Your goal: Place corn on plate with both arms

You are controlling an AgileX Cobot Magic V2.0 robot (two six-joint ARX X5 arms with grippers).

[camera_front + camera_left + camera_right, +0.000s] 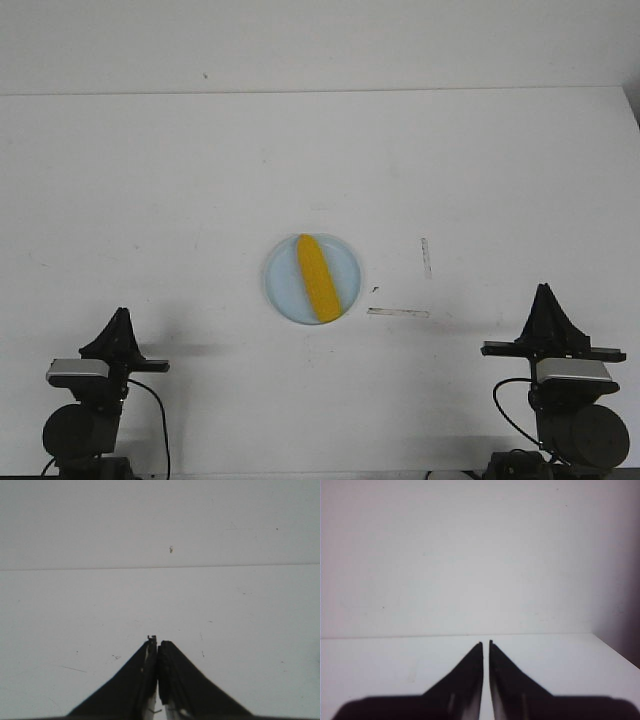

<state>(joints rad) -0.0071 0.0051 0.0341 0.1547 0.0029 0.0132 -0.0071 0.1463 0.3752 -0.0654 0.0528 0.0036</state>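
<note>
The corn is lying on the plate, pointing from 12 to 6 o'clock. The left gripper and right gripper are sitting far away, pinched together, holding nothing. The job looks done; nothing more seems needed.

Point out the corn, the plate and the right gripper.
corn (pixel 317 277): front view, middle of the cob.
plate (pixel 279 280): front view, bare pale-blue surface left of the cob.
right gripper (pixel 486 642): right wrist view, between the tips of the nearly closed jaws.
</note>
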